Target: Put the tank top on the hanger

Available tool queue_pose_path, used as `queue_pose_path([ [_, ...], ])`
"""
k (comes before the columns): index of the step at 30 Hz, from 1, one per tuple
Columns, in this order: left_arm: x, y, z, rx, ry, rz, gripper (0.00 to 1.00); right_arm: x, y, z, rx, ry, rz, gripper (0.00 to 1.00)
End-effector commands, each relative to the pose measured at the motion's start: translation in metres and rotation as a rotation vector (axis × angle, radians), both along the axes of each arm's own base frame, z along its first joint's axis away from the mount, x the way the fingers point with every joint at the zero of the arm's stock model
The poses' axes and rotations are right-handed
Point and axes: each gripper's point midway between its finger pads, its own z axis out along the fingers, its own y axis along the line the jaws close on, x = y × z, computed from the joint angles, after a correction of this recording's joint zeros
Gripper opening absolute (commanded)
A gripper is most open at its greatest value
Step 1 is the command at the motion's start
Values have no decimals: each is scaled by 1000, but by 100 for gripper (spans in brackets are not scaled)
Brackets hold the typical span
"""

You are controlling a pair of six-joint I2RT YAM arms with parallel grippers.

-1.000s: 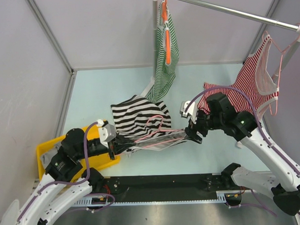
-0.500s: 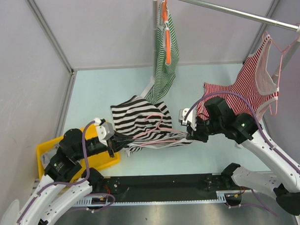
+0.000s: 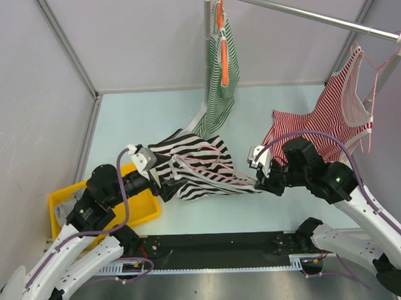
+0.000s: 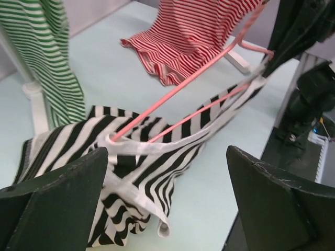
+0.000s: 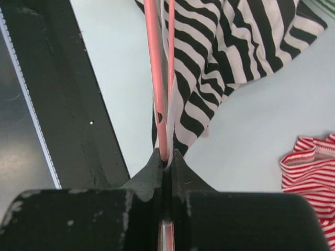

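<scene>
**Figure.** The table [image 3: 127, 123] carries the tank top [image 3: 196, 164], which lies bunched in a heap near the middle, between the two arms. The hanger [image 5: 156, 78] sits partly inside the garment. In the left wrist view, its two wires run out of a strap loop toward the right arm. The right gripper [image 5: 165, 156] is clamped tight on the hanger's wire at the end nearest that arm. The left gripper [image 4: 167, 157] has its fingers wide apart just short of the strap and holds nothing.

The step in hand appears to be seating a strap over one shoulder of the hanger. To do it well, the right arm should hold the wire steady. The left should take only the pale strap, not the bunched body, and draw it along the wire past the bend without pulling cloth off the far side.

The garment is soft and limp, folded over itself, with wide black and white stripes. Narrow pale edging lines its straps and openings.
</scene>
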Motion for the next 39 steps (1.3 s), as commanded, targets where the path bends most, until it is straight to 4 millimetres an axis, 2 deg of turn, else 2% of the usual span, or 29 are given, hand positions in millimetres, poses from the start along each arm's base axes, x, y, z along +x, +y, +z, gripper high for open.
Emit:
queue_pose_path([
  [1, 17, 11, 49, -121, -106, 128, 99, 16, -4, 12, 30, -38, -128, 0],
  [5, 30, 25, 63, -174, -148, 239, 99, 40, -24, 13, -16, -91, -303, 0],
  [9, 38, 38, 61, -190, -156, 325, 99, 53, -43, 23, -10, -127, -429, 0],
  [13, 42, 42, 53, -185, -137, 361, 99, 60, -67, 38, -3, -199, -528, 0],
  [16, 43, 41, 48, -186, -129, 360, 99, 60, -84, 49, -11, -251, -583, 0],
  [23, 46, 39, 45, -178, -124, 361, 99, 58, -124, 52, -96, -269, -730, 0],
  [32, 47, 38, 40, -168, -119, 362, 100, 57, -145, 49, -191, -197, -836, 0],
  [39, 46, 37, 40, -167, -120, 348, 100, 58, -174, 68, -252, -219, -987, 0],
])
